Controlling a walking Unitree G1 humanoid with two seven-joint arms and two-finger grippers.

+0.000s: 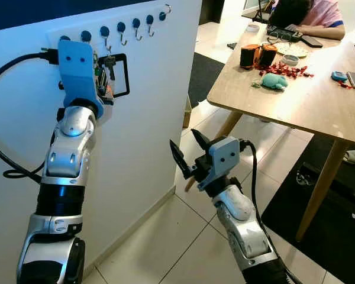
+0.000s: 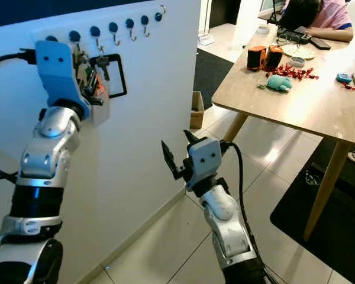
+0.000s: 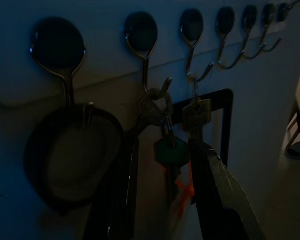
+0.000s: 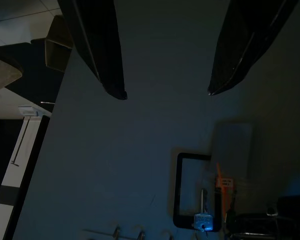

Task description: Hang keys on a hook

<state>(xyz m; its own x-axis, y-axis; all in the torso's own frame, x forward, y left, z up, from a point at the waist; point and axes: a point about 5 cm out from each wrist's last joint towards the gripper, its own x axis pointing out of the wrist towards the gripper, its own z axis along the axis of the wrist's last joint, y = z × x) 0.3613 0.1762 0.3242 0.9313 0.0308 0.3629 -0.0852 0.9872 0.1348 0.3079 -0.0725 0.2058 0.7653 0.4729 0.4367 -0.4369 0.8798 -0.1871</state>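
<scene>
A row of metal hooks (image 1: 128,28) on round blue mounts runs along the white wall. A key bunch (image 3: 167,145) with a green key head and an orange tag hangs by its ring from one hook (image 3: 146,65). A second key (image 3: 196,114), in front of a black rectangular frame (image 1: 123,74), hangs from the hook beside it. My left gripper (image 3: 162,200) is raised to the rack, its fingers apart on either side of the green-headed bunch. My right gripper (image 1: 186,155) stands open low down, away from the wall, holding nothing.
A round dark object (image 3: 72,155) hangs on the hook at the rack's near end. A wooden table (image 1: 296,100) with cups and small items stands to the right, with a person (image 1: 319,15) at its far end. A cardboard box (image 2: 196,109) sits by the wall corner.
</scene>
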